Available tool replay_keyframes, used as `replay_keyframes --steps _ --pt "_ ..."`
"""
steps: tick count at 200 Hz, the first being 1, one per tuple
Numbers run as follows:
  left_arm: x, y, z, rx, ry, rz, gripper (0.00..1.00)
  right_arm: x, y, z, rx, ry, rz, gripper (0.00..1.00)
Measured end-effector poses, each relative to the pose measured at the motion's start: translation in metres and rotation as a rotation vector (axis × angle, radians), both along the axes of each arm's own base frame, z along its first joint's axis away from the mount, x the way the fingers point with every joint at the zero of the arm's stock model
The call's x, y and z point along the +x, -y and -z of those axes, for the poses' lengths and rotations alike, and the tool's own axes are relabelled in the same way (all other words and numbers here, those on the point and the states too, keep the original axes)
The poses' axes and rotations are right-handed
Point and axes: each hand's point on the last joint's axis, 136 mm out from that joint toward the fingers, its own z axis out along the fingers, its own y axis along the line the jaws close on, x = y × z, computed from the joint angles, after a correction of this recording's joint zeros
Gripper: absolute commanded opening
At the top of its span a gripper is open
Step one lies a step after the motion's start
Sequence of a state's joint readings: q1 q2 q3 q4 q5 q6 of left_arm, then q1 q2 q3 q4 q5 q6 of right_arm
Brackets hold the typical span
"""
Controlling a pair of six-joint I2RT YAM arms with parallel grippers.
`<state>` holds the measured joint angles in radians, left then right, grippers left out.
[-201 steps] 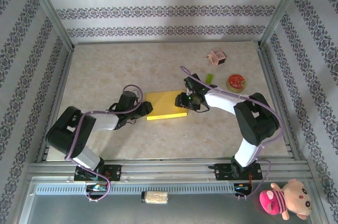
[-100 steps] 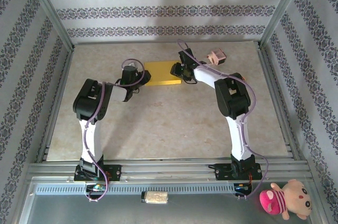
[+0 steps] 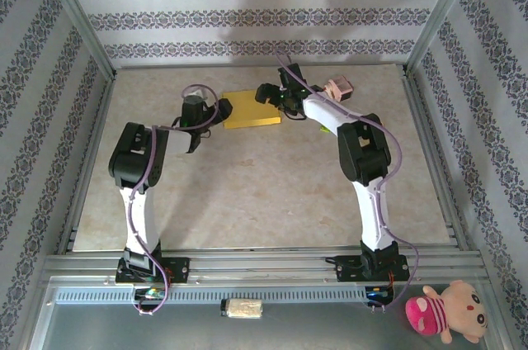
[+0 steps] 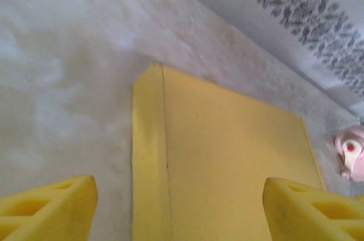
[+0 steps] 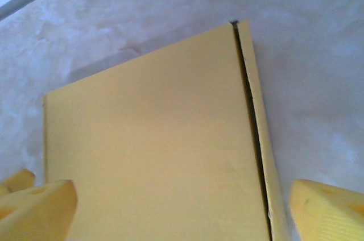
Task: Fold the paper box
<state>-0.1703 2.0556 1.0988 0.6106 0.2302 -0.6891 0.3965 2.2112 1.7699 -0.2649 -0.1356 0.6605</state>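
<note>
The paper box (image 3: 252, 109) lies flat on the pale marbled table (image 3: 247, 193), folded into a thin yellow rectangle with its yellow side up. It sits between the two claws. The left claw (image 3: 214, 112) is at its left end and the right claw (image 3: 276, 96) is at its far right corner.

In the left wrist view, the left claw (image 4: 179, 187) is spread wide, with one yellow finger (image 4: 48, 210) on each side of the picture. It grips nothing. The paper box (image 4: 227, 167) stretches ahead of the claw and beneath it. A narrow folded strip runs along the side by the left finger, marked off from the broad top panel by a thin dark crease. The far corners look square and the top looks smooth. A small pink box-like item (image 4: 352, 158) stands on the table beyond the right finger, apart from the box.

In the right wrist view, the right claw (image 5: 182, 195) is also spread wide and holds nothing. The paper box (image 5: 148, 150) fills the space between its fingers (image 5: 330, 207). Here the narrow strip lies toward the right finger, and a dark slit shows where it meets the top panel. The slit gapes slightly along its length.

In the top view, the pink item (image 3: 338, 88) sits just right of the right claw.
</note>
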Motion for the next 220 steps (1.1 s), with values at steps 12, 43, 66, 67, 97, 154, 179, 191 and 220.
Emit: replay_keyframes --steps 12,43,66,67,97,154,179,191,220 --pt "0.001 -0.010 -0.018 0.007 0.024 -0.017 0.78 -0.003 0.004 -0.023 0.000 0.036 -0.004 0.98" --pt "-0.011 -0.024 -0.082 0.025 0.129 -0.023 0.80 -0.017 0.019 -0.101 -0.010 0.184 -0.018 0.98" --pt "-0.039 -0.026 -0.139 0.054 0.216 -0.004 0.83 -0.041 0.039 -0.167 -0.056 0.335 -0.033 0.98" --pt "-0.041 -0.027 -0.142 0.058 0.223 -0.003 0.83 -0.042 0.040 -0.169 -0.057 0.340 -0.034 0.98" --pt "-0.099 -0.035 -0.208 0.136 0.353 0.016 0.88 -0.090 0.073 -0.233 -0.153 0.533 -0.039 0.98" --pt "-0.208 -0.057 -0.189 0.315 0.364 0.027 0.94 -0.182 0.150 -0.220 -0.321 0.622 0.074 0.98" --pt "-0.238 -0.071 -0.156 0.402 0.316 0.008 0.96 -0.207 0.176 -0.169 -0.385 0.568 0.128 0.98" --pt "-0.248 -0.079 -0.142 0.448 0.295 -0.018 0.99 -0.214 0.188 -0.139 -0.419 0.532 0.148 0.98" --pt "-0.263 -0.102 -0.099 0.555 0.213 -0.090 0.99 -0.218 0.210 -0.063 -0.491 0.441 0.168 0.98"
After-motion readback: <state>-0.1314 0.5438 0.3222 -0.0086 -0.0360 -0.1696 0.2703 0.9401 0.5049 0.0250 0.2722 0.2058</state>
